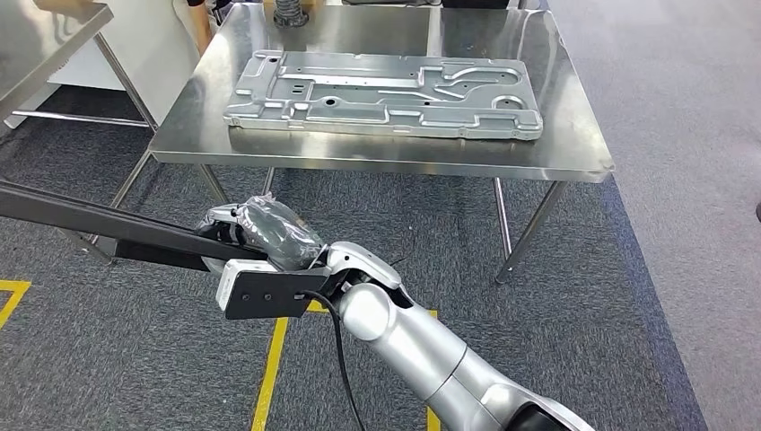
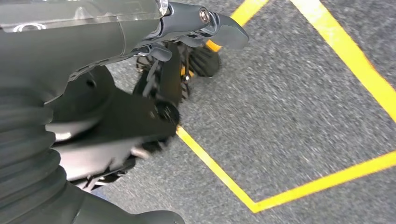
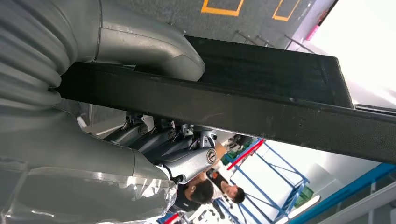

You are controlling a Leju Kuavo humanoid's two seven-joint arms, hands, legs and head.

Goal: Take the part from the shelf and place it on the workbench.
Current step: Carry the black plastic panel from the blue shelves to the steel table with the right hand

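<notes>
The head view looks forward and down from high on the body at the workbench [image 1: 574, 162]. Both wrist views sit close behind their hands; the head and right wrist views share the black part [image 1: 108, 229].

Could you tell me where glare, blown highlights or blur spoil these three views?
Head view: sharp, with soft glare on the steel workbench. Right wrist view: background blown out white beside the dark part that the right hand holds. Left wrist view: the near dark shapes are smeared; the yellow floor lines stay fairly crisp.
</notes>
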